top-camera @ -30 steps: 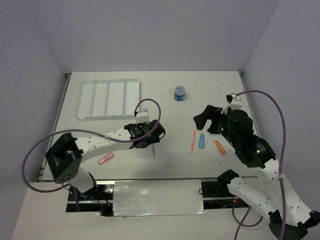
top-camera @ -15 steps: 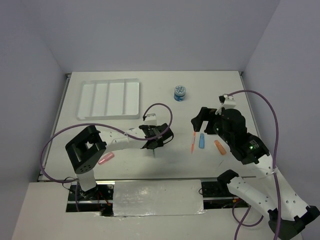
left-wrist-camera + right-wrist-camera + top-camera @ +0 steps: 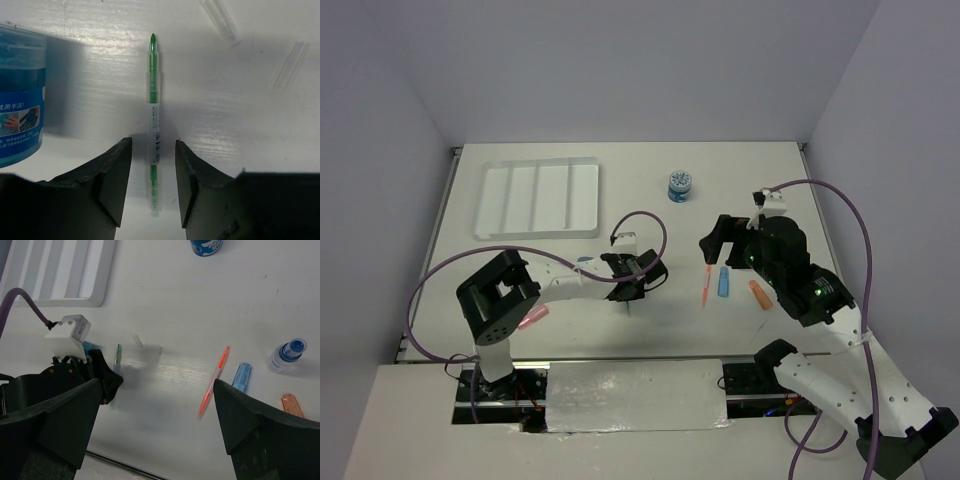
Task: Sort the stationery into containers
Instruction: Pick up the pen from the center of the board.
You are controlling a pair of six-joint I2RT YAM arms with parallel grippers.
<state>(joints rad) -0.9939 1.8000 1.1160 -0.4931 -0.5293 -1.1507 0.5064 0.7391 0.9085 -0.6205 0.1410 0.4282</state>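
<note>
A thin green pen (image 3: 152,107) lies on the table between the open jaws of my left gripper (image 3: 153,150), untouched by either finger. In the top view my left gripper (image 3: 642,279) hovers over the pen (image 3: 629,302). A blue jar (image 3: 17,95) stands just left of the pen. My right gripper (image 3: 718,240) is wide open and empty above the orange pen (image 3: 706,284), blue stub (image 3: 723,283) and orange stub (image 3: 760,294). A pink stub (image 3: 532,318) lies at the near left. The second blue jar (image 3: 680,186) stands far centre. The white four-compartment tray (image 3: 538,198) is far left.
Two clear caps (image 3: 220,20) (image 3: 289,74) lie beyond the green pen. A small bottle with a blue cap (image 3: 285,354) stands right of the blue stub (image 3: 242,376). Purple cables loop over both arms. The table's near edge runs below the pens.
My left gripper has moved right and settled over the green pen, its arm base turning. My right gripper has shifted slightly left and down. The stationery has not moved.
</note>
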